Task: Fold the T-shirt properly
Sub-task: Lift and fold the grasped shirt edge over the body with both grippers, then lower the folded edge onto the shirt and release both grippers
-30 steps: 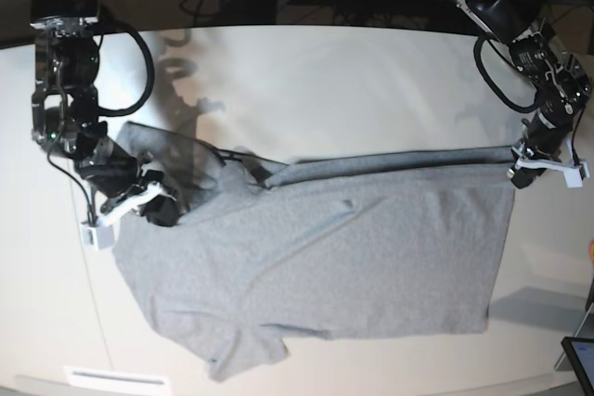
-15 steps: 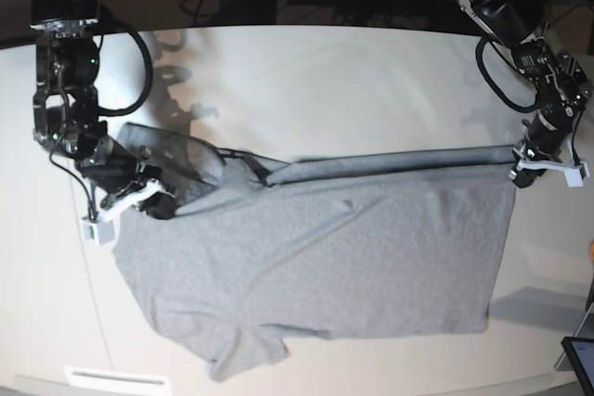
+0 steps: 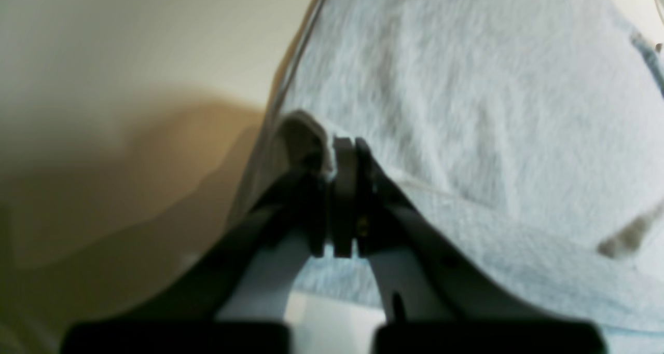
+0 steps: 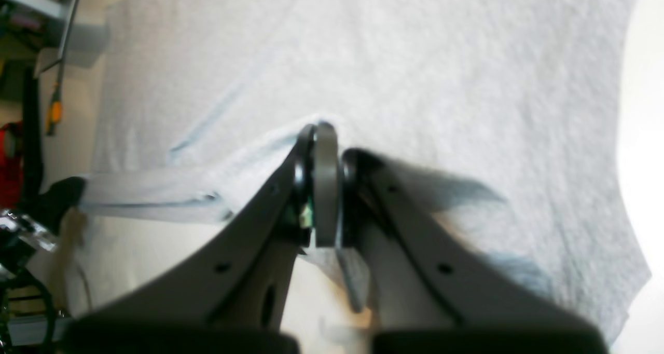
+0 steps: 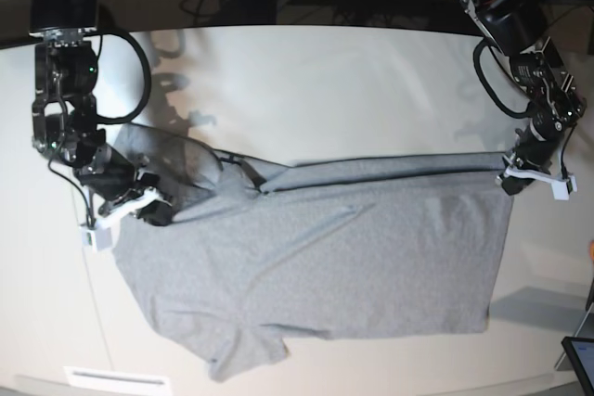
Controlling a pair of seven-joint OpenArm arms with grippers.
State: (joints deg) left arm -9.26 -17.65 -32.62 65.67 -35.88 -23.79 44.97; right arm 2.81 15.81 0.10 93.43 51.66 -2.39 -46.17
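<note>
Both arms are mostly black, chunky boxy segments with exposed joints and fat black cables looping off the side in big arcs. The right gripper (image 5: 130, 206) has black fingers (image 4: 249, 271) with small round screw holes in them, and dark rubbery pads at the tips. There's a tiny green bit tucked between the pads. The left gripper (image 5: 531, 173) looks the same: black fingers (image 3: 270, 271), dark pads.

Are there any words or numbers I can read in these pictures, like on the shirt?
None can be read. The T-shirt shows only plain grey cloth in every view; no lettering is visible. The table bears no labels.
</note>
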